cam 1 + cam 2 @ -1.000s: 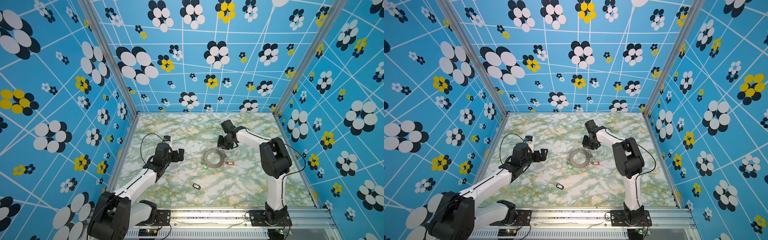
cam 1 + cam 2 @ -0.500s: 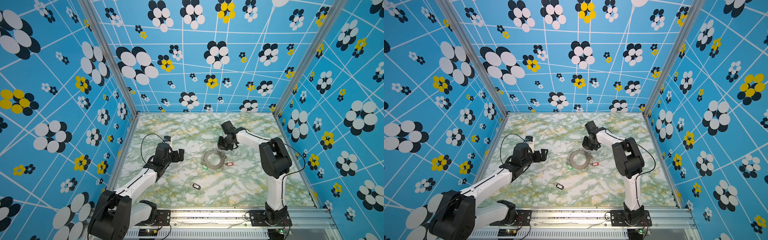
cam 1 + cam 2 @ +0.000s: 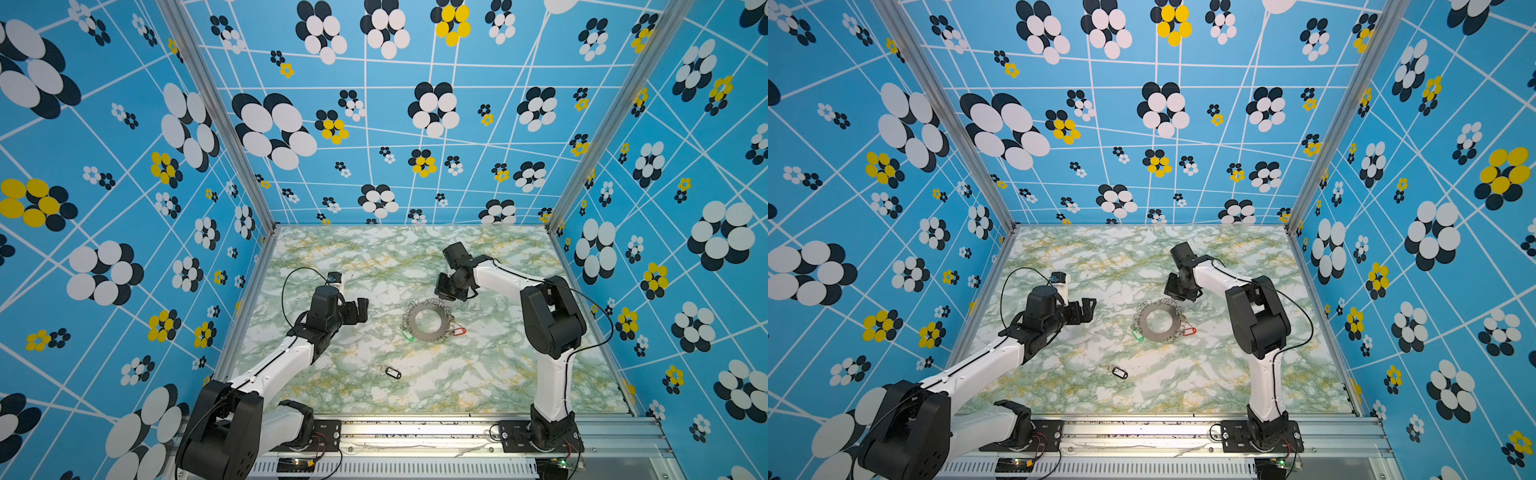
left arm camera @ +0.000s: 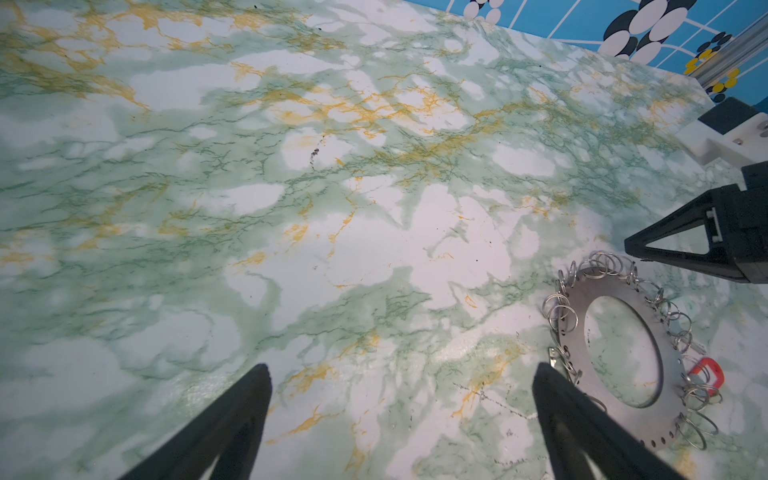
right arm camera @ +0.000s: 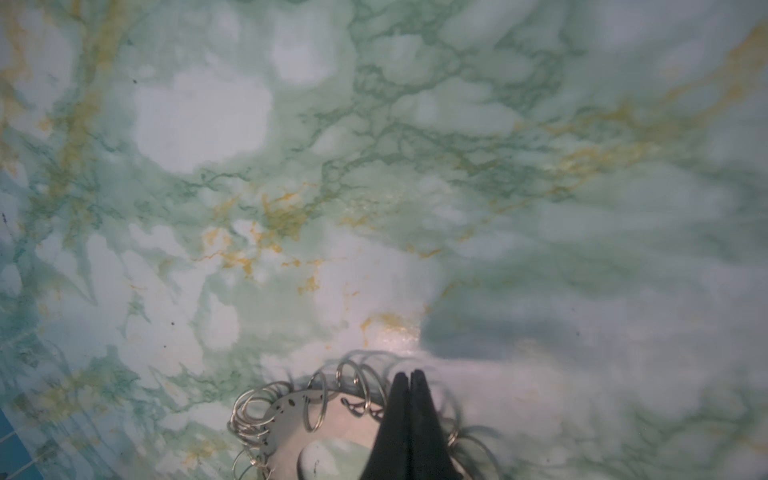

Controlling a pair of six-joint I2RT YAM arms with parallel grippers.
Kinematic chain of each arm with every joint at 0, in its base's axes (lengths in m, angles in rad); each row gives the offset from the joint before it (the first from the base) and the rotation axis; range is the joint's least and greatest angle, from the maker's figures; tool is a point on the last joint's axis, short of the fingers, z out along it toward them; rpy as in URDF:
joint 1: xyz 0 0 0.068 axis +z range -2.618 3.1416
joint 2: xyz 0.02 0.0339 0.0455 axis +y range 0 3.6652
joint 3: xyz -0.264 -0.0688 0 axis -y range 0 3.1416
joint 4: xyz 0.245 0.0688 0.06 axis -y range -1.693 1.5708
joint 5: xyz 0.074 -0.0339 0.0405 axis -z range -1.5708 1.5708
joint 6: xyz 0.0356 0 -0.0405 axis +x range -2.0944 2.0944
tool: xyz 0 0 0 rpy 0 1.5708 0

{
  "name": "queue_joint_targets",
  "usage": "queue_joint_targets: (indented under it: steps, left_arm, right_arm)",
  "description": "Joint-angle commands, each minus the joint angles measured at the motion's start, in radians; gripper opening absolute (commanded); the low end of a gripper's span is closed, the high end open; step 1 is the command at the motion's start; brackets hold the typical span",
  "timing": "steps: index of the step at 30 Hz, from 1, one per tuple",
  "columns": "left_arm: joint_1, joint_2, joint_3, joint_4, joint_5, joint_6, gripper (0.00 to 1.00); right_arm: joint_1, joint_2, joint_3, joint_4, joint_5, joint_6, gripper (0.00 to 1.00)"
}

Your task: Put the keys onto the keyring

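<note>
Keyring (image 5: 286, 409), cut off in right wrist view; right gripper (image 5: 409, 376) clenched over its loops, pinched loop indiscernible. Left gripper (image 4: 401, 368) spread, empty.

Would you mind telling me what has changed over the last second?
The right gripper closed its jaws at the far rim of the keyring; whether it pinches anything cannot be told. The left gripper stayed open and still, the keyring shifted slightly toward the front with the red tag and green tag at its rim, and the black-tagged key still lies apart.
</note>
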Motion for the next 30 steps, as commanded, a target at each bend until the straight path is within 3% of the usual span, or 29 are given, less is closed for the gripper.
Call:
queue_joint_targets:
  steps: [1, 3, 8, 30]
  left_arm:
    - [-0.008, -0.008, 0.030, -0.009, 0.009, 0.001, 0.99]
    - [-0.008, -0.007, 0.029, -0.009, 0.009, 0.001, 0.99]
    - [-0.009, -0.003, 0.031, -0.006, 0.010, 0.002, 0.99]
    - [-0.008, 0.005, 0.026, -0.002, 0.005, 0.013, 0.99]
  right_arm:
    - [0.005, -0.058, 0.006, -0.059, 0.045, -0.027, 0.17]
    - [0.018, -0.066, 0.024, -0.099, 0.084, -0.042, 0.25]
    - [0.059, -0.049, 0.067, -0.175, 0.161, -0.068, 0.30]
    - [0.102, 0.112, 0.224, -0.279, 0.239, -0.104, 0.25]
